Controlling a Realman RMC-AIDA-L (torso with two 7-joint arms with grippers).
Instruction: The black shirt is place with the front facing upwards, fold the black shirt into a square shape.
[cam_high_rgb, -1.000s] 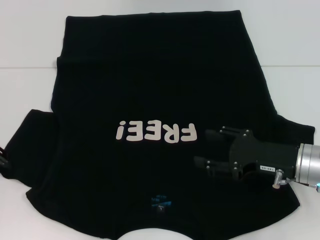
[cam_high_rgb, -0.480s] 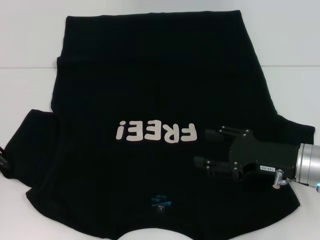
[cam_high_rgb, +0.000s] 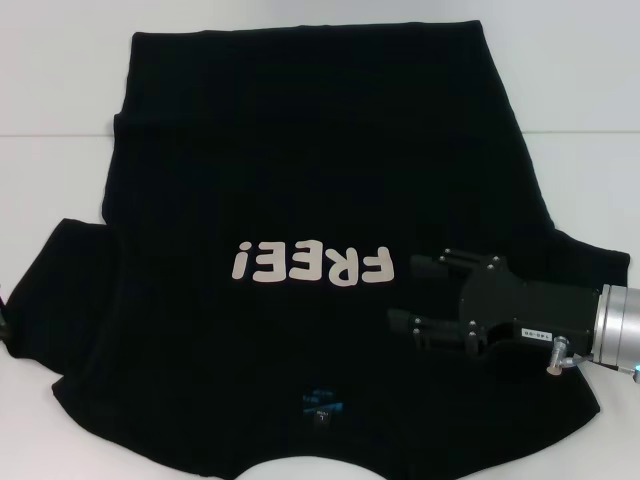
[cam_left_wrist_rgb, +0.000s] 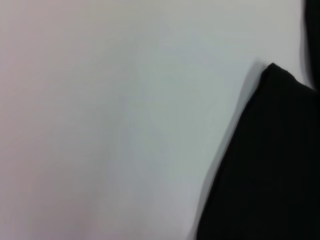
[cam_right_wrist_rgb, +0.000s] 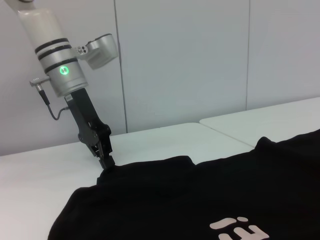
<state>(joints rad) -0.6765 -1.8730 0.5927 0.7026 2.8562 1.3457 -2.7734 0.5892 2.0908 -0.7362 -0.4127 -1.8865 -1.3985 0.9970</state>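
Note:
The black shirt (cam_high_rgb: 300, 150) lies spread front up on the white table (cam_high_rgb: 60, 120), with the cream "FREE!" lettering (cam_high_rgb: 310, 265) facing me and a small blue neck label (cam_high_rgb: 320, 408) near the front edge. My right gripper (cam_high_rgb: 405, 293) is open and empty, just above the shirt's right side beside the lettering. My left gripper (cam_right_wrist_rgb: 106, 161) shows in the right wrist view with its tip at the edge of the shirt's left sleeve (cam_right_wrist_rgb: 150, 167). It barely shows at the head view's left edge (cam_high_rgb: 4, 325). The left wrist view shows the sleeve's edge (cam_left_wrist_rgb: 270, 165) on the table.
Bare white tabletop (cam_high_rgb: 590, 170) lies on both sides of the shirt and behind it. A light wall (cam_right_wrist_rgb: 200, 60) stands behind the table. A seam between table sections (cam_right_wrist_rgb: 220, 135) runs near the shirt's far corner.
My left gripper has closed further without moving away. My right gripper has barely shifted. The shirt lies as before.

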